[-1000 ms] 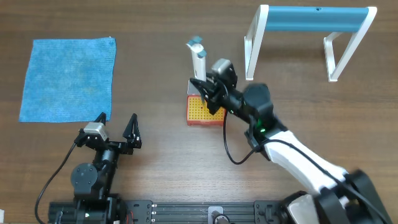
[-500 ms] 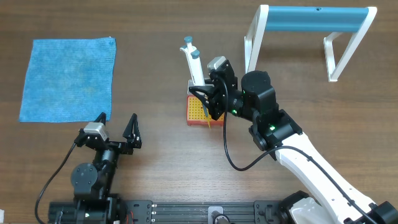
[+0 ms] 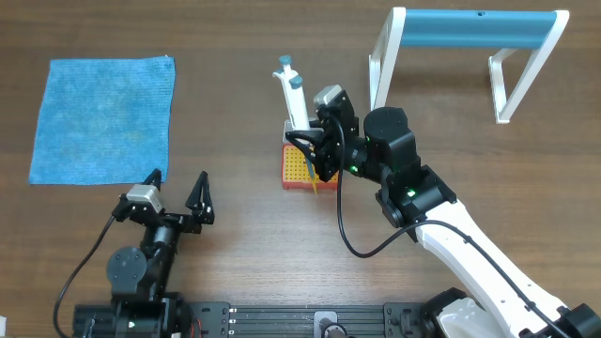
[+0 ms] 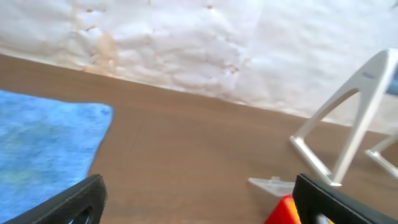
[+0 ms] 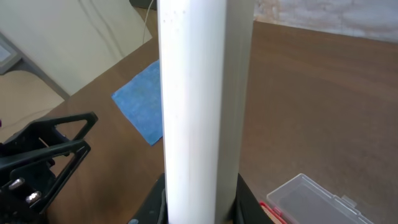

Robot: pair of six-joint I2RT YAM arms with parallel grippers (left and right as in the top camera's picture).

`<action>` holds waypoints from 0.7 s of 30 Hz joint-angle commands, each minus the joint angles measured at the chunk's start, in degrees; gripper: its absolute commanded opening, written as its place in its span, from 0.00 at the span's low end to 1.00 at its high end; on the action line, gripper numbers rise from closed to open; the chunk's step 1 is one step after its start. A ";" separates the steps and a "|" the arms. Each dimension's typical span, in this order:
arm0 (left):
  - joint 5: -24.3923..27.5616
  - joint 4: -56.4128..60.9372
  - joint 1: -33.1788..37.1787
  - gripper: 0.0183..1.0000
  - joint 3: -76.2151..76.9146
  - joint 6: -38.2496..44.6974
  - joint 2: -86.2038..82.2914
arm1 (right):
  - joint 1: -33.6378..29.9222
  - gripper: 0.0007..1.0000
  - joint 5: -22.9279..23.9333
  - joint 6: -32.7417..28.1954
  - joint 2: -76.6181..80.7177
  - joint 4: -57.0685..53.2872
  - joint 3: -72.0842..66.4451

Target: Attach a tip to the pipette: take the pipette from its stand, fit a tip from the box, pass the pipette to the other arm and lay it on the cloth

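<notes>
Looking down from above, I see the big brown wooden table (image 3: 244, 249) first. At its far right is the tall white stand with a blue bar on top (image 3: 470, 28). At the far left lies the flat, square, fuzzy blue cloth (image 3: 103, 117). Near the middle sits the small red tip box full of yellow tips (image 3: 299, 169), and its clear plastic lid (image 5: 311, 199) lies beside it.

The pipette (image 3: 294, 99) is a long white plastic stick with a light blue part and a light blue button at its top end. In the top view it looks a bit slanted.

My right gripper (image 3: 313, 141) is closed tight around the lower part of the pipette. In the right wrist view the smooth white body rises from between the black fingers (image 5: 247, 205). In the top view the low end sticks out past the gripper, and a yellow tip is on it. The pipette is held right by the tip box, well apart from the cloth.

My left gripper (image 3: 178, 191) sits near the cloth's near corner, its two black fingers spread wide.
</notes>
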 commanded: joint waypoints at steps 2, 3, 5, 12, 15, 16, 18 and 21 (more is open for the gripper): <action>18.69 2.34 -0.13 0.97 -0.02 -48.11 -0.11 | 0.09 0.08 -3.30 10.45 -0.28 0.48 0.92; 19.56 1.18 -0.13 0.97 -0.02 -51.15 -0.11 | 0.09 0.08 -3.28 11.08 -0.28 0.50 0.92; 19.41 -1.20 -0.13 0.97 -0.02 -53.64 -0.09 | 0.09 0.08 -3.34 13.05 -0.28 0.55 0.92; 12.76 1.57 -0.09 0.97 -0.02 -55.41 -0.04 | 0.20 0.08 -6.14 13.49 -0.28 1.11 0.92; 8.48 8.72 -0.09 0.97 -0.02 -55.65 0.46 | 0.22 0.08 -7.17 14.14 -0.26 1.11 0.90; 8.00 10.23 -0.09 0.97 -0.02 -56.26 0.98 | 0.20 0.08 -7.17 14.14 -0.26 1.11 0.92; 7.91 13.70 -0.09 0.97 0.00 -56.54 3.10 | 0.20 0.08 -7.13 14.14 -0.26 1.11 0.90; 8.90 20.59 -0.09 0.97 0.04 -58.03 8.66 | 0.20 0.08 -7.13 14.14 -0.26 1.11 0.90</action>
